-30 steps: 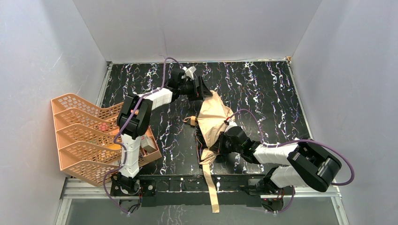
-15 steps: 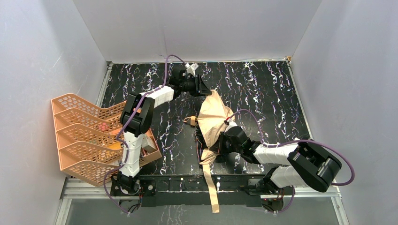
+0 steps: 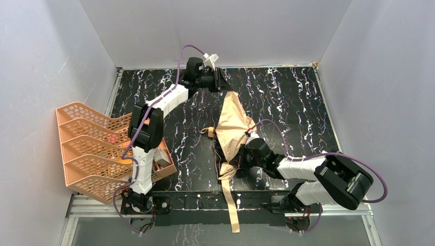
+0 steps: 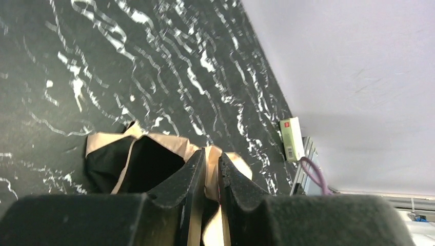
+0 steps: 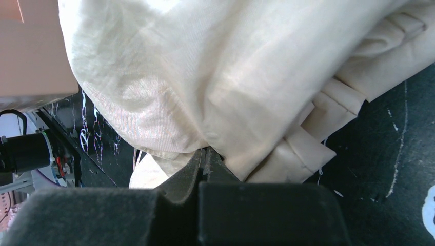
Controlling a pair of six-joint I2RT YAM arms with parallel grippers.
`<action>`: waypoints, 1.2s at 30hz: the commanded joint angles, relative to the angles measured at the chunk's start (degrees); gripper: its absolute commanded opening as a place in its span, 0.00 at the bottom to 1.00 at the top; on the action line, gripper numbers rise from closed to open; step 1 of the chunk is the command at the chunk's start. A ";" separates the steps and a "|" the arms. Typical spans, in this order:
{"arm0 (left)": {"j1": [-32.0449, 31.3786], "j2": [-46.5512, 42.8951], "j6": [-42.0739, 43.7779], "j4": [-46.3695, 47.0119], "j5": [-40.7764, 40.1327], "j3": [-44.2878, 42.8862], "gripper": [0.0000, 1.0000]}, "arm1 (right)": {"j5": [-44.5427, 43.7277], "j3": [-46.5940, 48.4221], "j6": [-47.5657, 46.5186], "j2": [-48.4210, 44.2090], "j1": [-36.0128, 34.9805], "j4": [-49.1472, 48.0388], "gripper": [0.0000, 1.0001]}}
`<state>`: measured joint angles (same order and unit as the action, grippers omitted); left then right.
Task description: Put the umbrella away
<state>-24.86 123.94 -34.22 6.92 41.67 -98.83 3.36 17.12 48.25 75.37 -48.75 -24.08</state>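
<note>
**Item:** umbrella, half collapsed, tan side up. It lies mid-tabletop, running from near the far edge back toward the near edge. The black lining shows in my left wrist view. The handle sticks out on the left side, and the strap trails over the near edge.

**Left gripper**: at the far tip of the canopy, pinched on a narrow tan fold, with cloth visible between the jaws.

**Right gripper**: at the near part of the canopy, clenched tight. Cloth bunches right at the fingertips and looks pinched there.

**Also present:** orange rack, at the left edge of the tabletop, well apart from the umbrella.

**Step in hand (my judgement):** gathering the canopy. The cloth is held at both ends and drawn out lengthwise. It is not yet wrapped, and the strap is not fastened.

**Next move calls for:**
- Keep both pinches firm while bringing the loose panels in around the shaft.
- Avoid snagging the ribs.
- Free one gripper to fetch the strap.

**Risk:** the thin fabric may slip out of the pinch.
</note>
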 commanded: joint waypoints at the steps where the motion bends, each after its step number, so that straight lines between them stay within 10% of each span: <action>1: 0.08 -7.27 2.44 -6.38 3.17 -6.42 0.14 | -1.66 -1.41 -0.94 1.88 -0.05 6.23 0.00; 9: -0.26 -14.95 5.38 -13.30 3.97 -1.05 0.10 | -2.16 -1.31 -0.61 1.95 -0.03 6.07 0.00; 13: -0.32 -19.56 6.76 -14.47 -1.76 4.88 0.44 | -2.02 -0.98 -0.71 2.55 -0.03 5.97 0.00; 24: -0.05 -15.53 4.19 -7.22 -4.72 16.23 0.90 | -1.53 -0.47 -0.87 2.64 -0.09 6.38 0.00; 36: -0.37 -10.39 -3.96 7.73 7.17 21.40 0.93 | -1.59 -0.46 -0.86 2.84 -0.10 6.52 0.00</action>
<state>-24.97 113.49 -34.28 7.14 42.76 -77.89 3.49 17.19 49.32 76.29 -48.75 -25.23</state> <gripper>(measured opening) 0.943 0.011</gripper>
